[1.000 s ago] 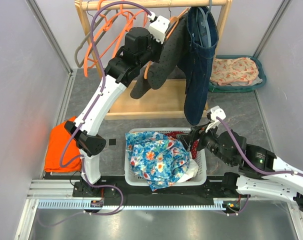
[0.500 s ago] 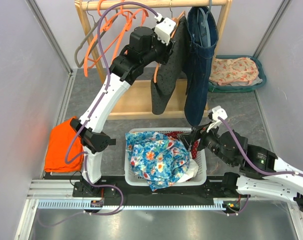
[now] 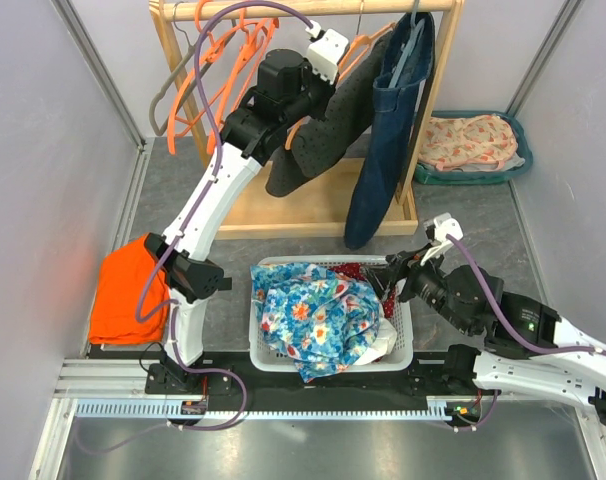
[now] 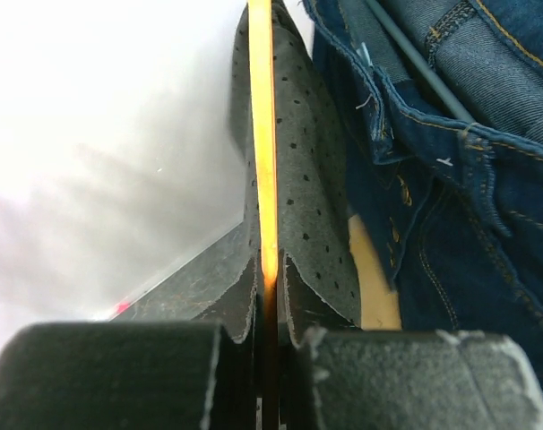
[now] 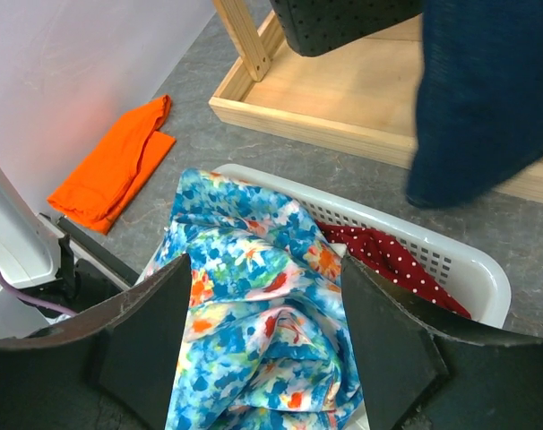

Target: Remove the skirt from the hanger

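A dark grey dotted skirt (image 3: 323, 135) hangs on an orange hanger (image 3: 368, 45) from the wooden rack's top rail (image 3: 283, 8). In the left wrist view the skirt (image 4: 312, 170) drapes both sides of the orange hanger bar (image 4: 263, 134). My left gripper (image 4: 270, 336) is shut on that hanger bar, with only the bar between the pads. A blue denim garment (image 3: 383, 140) hangs just right of it. My right gripper (image 5: 262, 340) is open and empty above the basket's floral cloth (image 5: 254, 296).
A white laundry basket (image 3: 403, 350) holds floral and red dotted cloth (image 3: 368, 272). Several empty orange hangers (image 3: 218, 80) hang at the rail's left. An orange cloth (image 3: 123, 290) lies on the floor at left. A teal tray (image 3: 518, 135) with fabric sits at back right.
My left gripper has pushed the hanger rightward; the skirt's lower end swung out left and the denim garment swung with its hem to the left. The right arm barely moved.
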`<move>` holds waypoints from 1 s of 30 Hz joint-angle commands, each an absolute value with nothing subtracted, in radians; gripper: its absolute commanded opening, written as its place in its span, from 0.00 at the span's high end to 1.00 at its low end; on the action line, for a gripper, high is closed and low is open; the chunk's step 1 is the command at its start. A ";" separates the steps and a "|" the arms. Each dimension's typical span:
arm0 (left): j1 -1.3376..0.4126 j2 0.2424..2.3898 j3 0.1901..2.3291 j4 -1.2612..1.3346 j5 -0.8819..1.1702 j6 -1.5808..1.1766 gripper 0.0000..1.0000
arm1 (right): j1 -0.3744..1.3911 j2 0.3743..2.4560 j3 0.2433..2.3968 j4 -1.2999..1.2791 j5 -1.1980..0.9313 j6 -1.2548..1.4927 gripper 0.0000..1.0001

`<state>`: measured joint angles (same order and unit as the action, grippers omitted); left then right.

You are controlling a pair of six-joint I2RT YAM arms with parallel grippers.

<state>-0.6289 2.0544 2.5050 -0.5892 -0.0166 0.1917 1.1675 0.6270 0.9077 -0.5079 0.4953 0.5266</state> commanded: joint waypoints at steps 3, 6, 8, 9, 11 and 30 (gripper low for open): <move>-0.656 1.870 2.534 -0.515 -0.058 0.284 0.98 | 1.170 0.637 0.894 -0.460 0.491 0.534 0.26; -0.681 1.778 2.507 -0.517 -0.094 0.317 0.98 | 1.170 0.640 0.896 -0.445 0.485 0.529 0.23; -0.716 1.724 2.462 -0.520 -0.129 0.348 0.98 | 1.172 0.649 0.903 -0.434 0.482 0.522 0.20; -0.744 1.677 2.448 -0.525 -0.144 0.354 0.98 | 1.172 0.656 0.907 -0.430 0.476 0.519 0.20; -0.771 1.632 2.402 -0.537 -0.178 0.367 0.98 | 1.170 0.670 0.916 -0.414 0.469 0.514 0.19; -0.839 1.213 2.166 -0.761 -0.075 0.233 0.98 | 1.170 0.825 0.765 0.558 0.123 0.497 0.02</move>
<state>-0.8383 1.2102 2.1693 -0.8253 -0.1375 0.2764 1.1679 0.7559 0.7959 0.1814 0.1459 0.5228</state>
